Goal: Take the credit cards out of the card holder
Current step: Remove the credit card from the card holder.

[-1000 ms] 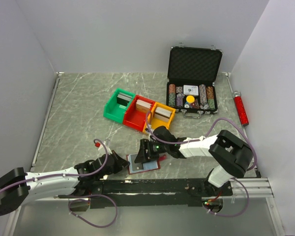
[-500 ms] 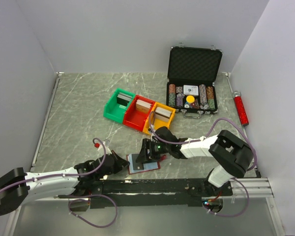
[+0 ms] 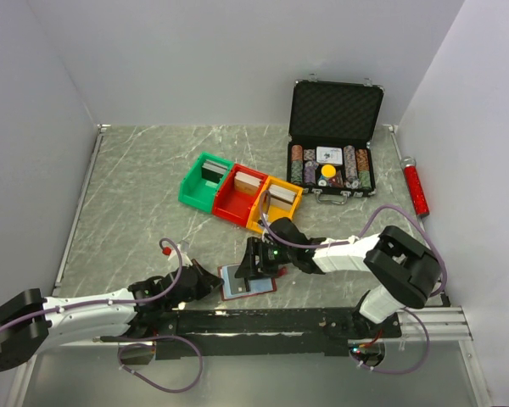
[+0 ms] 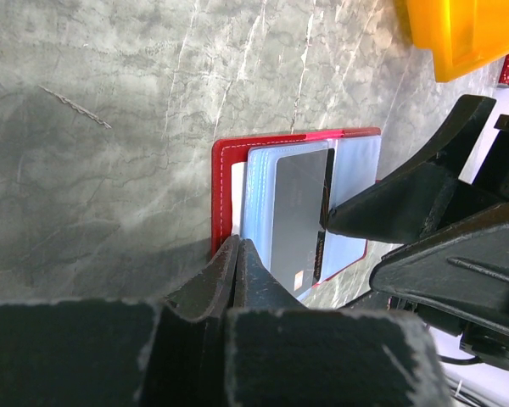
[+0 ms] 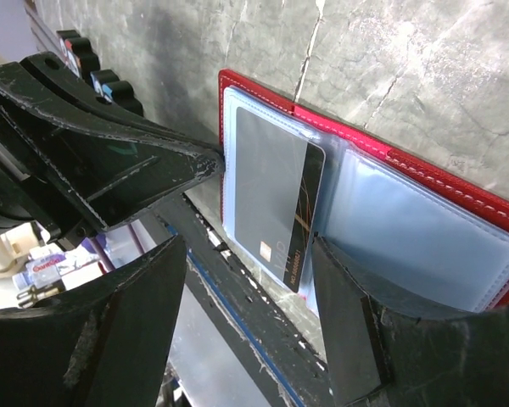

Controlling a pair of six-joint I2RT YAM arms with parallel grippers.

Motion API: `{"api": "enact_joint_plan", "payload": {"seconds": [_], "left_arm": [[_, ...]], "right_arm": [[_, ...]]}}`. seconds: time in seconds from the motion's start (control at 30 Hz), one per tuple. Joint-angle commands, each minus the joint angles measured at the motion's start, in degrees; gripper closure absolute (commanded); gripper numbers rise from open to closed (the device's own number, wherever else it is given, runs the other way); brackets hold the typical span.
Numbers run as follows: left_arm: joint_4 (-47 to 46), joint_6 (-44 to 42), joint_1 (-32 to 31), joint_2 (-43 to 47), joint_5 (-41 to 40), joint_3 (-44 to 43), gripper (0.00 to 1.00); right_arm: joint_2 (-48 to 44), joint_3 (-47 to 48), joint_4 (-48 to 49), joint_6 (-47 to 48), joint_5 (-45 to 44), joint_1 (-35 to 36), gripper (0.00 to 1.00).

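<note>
At the lower middle of the top view, on the grey marbled tabletop (image 3: 136,195), the left claw (image 4: 237,250) is closed, its black tips touching the edge of the flat, open, red stitched card holder (image 4: 223,186). One glossy grey card (image 5: 267,186) with rounded corners lies against its clear plastic sleeves (image 5: 416,233). The right claw (image 3: 248,267) is open astride the card.

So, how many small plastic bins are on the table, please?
3, side by side in a row: green plastic bin, red plastic bin, yellow plastic bin; none looks hidden.
</note>
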State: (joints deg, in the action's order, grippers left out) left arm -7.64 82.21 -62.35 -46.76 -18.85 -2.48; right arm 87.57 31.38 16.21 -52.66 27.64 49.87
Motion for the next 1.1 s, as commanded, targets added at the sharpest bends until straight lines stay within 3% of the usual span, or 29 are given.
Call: {"api": "enact_joint_plan", "payload": {"seconds": [0.0,0.63,0.93,1.07], "left_arm": [[3.5,0.1,-0.1,-0.5,-2.0,2.4,0.99],[3.1,0.2,-0.2,-1.1,-2.0,2.3,0.99],[3.9,0.4,-0.2,-0.3,-2.2,2.3,0.99],[7.5,-1.0,-0.3,4.3,-3.6,0.9,0.99]], "right_arm": [[-1.4,-0.1,-0.6,1.0,-1.1,-0.5,0.31],[1.8,0.1,4.4,0.5,2.5,-0.4,0.46],[0.8,-0.8,2.0,1.1,0.8,-0.4,0.36],[0.6,-0.4,1.1,1.8,0.7,-0.4,0.34]]}}
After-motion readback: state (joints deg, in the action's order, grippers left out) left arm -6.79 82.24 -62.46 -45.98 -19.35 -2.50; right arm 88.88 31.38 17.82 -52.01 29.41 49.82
